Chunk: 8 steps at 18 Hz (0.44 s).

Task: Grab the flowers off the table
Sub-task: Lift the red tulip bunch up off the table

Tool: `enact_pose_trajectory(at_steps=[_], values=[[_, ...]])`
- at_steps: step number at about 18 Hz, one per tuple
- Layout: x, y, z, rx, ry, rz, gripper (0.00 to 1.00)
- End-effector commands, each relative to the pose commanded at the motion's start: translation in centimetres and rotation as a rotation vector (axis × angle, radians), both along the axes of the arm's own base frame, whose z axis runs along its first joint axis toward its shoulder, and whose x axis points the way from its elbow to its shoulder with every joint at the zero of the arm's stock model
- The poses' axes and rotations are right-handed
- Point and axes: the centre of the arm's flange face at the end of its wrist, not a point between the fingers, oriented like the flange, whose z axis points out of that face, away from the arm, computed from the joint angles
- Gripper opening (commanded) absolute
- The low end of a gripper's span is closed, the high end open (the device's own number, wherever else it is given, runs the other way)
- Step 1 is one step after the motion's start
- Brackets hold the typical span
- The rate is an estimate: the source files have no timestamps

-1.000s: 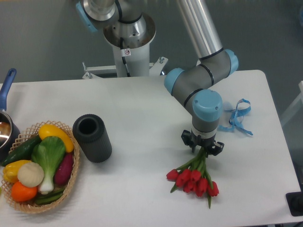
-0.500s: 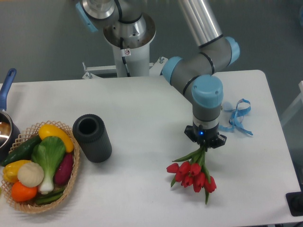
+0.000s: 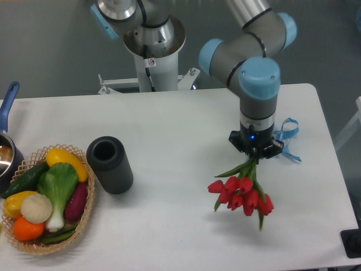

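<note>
The flowers, a bunch of red tulips on green stems, hang blossoms-down above the right part of the white table. My gripper points straight down and is shut on the stems at their upper end. The stem tips are hidden inside the fingers. The red heads sit lower than the gripper and appear lifted off the tabletop.
A dark grey cylinder lies left of centre. A wicker basket of vegetables stands at the left edge, with a pot and its blue handle behind it. A light-blue ribbon lies right of the gripper. The robot base stands at the back.
The gripper has closed on the stems and risen, moving slightly right. The tulips have come up with it and now hang from it.
</note>
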Motion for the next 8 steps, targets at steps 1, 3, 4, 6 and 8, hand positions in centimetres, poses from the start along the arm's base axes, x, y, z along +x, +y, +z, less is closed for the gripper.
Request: enact_pose_trajectory(at_steps=[1, 3, 4, 6, 8], values=[[0.0, 0.0, 1.1, -0.007, -0.01, 0.0, 0.0], [0.0, 0.0, 2.2, -0.028, -0.049, 0.0, 0.0], [-0.1, -0.1, 2.7, -0.035, -0.059, 0.001, 0.0], [-0.4, -0.4, 3.3, -0.038, -0.065, 0.007, 0.0], [-0.5, -0.5, 3.2, -0.039, -0.068, 0.01, 0.0]])
